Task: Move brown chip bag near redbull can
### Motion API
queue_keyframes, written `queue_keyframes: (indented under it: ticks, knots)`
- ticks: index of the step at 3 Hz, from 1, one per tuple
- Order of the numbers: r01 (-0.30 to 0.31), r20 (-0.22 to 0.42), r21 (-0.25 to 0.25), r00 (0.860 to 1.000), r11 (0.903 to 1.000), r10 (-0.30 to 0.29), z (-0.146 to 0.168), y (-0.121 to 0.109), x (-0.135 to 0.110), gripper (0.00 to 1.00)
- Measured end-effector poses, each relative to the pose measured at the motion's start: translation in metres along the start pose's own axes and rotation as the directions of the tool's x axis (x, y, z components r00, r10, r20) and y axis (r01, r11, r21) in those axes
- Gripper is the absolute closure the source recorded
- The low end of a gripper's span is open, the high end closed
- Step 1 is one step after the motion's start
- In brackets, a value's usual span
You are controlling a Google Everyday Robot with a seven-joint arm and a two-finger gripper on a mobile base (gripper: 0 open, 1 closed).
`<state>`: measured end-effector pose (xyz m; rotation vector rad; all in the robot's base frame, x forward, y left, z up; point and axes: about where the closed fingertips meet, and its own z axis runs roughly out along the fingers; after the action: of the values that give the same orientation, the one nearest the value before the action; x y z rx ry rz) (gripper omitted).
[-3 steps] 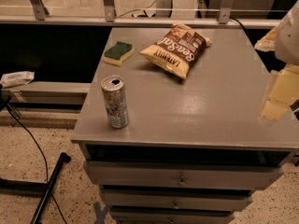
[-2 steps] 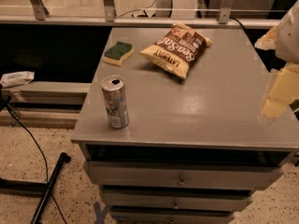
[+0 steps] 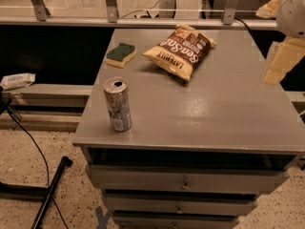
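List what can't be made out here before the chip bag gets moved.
Camera view:
- gripper: at the right edge above the table, cut off by the frame.
- redbull can: label print too small to read.
- brown chip bag: underside hidden by the bag itself.
- drawers: lowest one cut off by the bottom edge.

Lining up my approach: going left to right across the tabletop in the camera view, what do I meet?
redbull can → brown chip bag → gripper, over the table's right edge. The sponge is left out: it lies straight behind the can.
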<state>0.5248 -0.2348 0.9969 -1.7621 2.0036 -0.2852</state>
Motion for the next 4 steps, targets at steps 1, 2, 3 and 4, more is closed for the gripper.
queue_keyframes:
  ticks: [1,2,3,4]
  knots:
    - [0.169,-0.005,0.045,0.986,0.9846,-0.169,0.027,-0.067,-0.014,0.0]
    - [0.202,0.012,0.116,0.979,0.9725,-0.205,0.008,-0.094,-0.025,0.0]
    - [0.195,0.012,0.116,0.98,0.974,-0.197,0.007,-0.092,-0.024,0.0]
    - [0.331,0.043,0.037,0.942,0.9428,-0.333,0.034,-0.088,-0.039,0.0]
